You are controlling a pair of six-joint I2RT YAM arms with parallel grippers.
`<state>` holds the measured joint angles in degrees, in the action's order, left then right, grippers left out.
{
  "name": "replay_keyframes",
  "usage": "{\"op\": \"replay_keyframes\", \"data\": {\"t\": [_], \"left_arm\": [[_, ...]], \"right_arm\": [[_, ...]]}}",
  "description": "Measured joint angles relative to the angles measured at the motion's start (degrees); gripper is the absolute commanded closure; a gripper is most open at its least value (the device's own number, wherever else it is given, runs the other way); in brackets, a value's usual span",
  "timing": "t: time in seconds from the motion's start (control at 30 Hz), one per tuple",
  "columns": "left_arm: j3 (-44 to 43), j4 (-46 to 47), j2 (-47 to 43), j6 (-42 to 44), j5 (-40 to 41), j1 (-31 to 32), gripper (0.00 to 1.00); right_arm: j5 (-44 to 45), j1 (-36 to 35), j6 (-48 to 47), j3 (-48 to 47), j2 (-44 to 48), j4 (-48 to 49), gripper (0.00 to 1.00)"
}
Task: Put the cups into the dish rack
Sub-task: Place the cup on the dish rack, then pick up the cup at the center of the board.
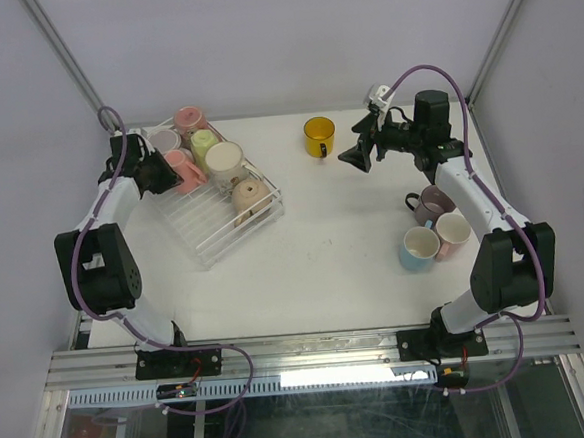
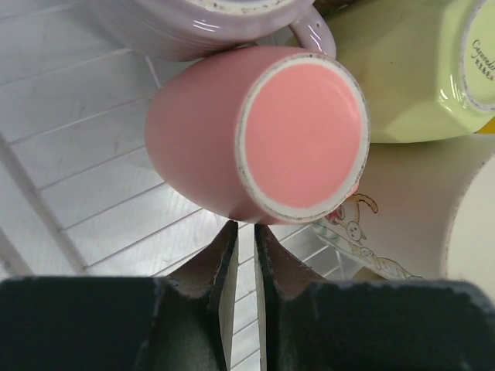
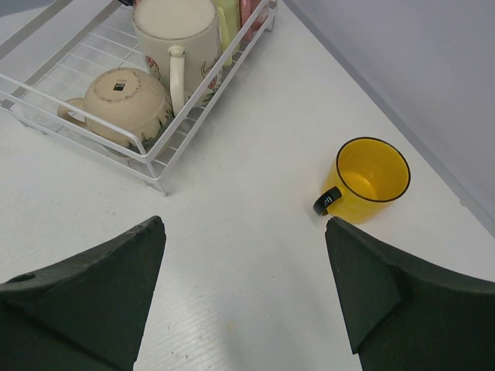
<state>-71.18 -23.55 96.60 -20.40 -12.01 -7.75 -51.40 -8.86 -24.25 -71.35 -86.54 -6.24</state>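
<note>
- Your left end effector (image 2: 246, 228) is closed to a thin slit with nothing between its fingers. In the left wrist view it sits at the bottom centre, its tips right at the lower edge of a pink cup (image 2: 302, 135).
- That pink cup stands upside down in the dish rack (image 2: 93, 154), with its flat base facing the camera. A lilac cup (image 2: 193, 23) and a pale green cup (image 2: 410, 69) crowd the top of that frame.
- Your right end effector (image 3: 244, 222) is wide open and empty, above bare surface (image 3: 255, 255).
- The yellow cup (image 3: 371, 178) stands upright on the surface, right of centre in the right wrist view. Its dark handle points to the lower left, and it is outside the rack.
- In the upper left of that frame, a beige cup (image 3: 116, 97) lies tipped over in the rack beside a cream cup (image 3: 176, 31).
- Seen from above, a mauve cup (image 1: 433, 204), a light blue cup (image 1: 417, 248) and a pale pink cup (image 1: 454, 230) sit clustered at the lower right, well away from the rack.
</note>
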Motion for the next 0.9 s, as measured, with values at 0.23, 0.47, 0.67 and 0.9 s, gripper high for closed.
{"op": "replay_keyframes", "data": {"t": [0.23, 0.47, 0.67, 0.9], "left_arm": [[0.4, 2.6, 1.2, -3.0, -2.6, 1.4, 0.86], [0.4, 4.0, 2.8, -4.2, -4.9, 2.1, 0.86], [0.4, 4.6, 4.1, -5.5, -6.5, 2.5, 0.85], [0.7, 5.2, 4.1, -5.8, -7.3, 2.6, 0.68]], "right_arm": [[0.0, 0.0, 0.0, 0.0, 0.0, 0.0, 0.13], [0.0, 0.0, 0.0, 0.0, 0.0, 0.0, 0.13], [0.0, 0.0, 0.0, 0.1, 0.0, 0.0, 0.13], [0.0, 0.0, -0.1, 0.7, 0.0, 0.0, 0.13]]}}
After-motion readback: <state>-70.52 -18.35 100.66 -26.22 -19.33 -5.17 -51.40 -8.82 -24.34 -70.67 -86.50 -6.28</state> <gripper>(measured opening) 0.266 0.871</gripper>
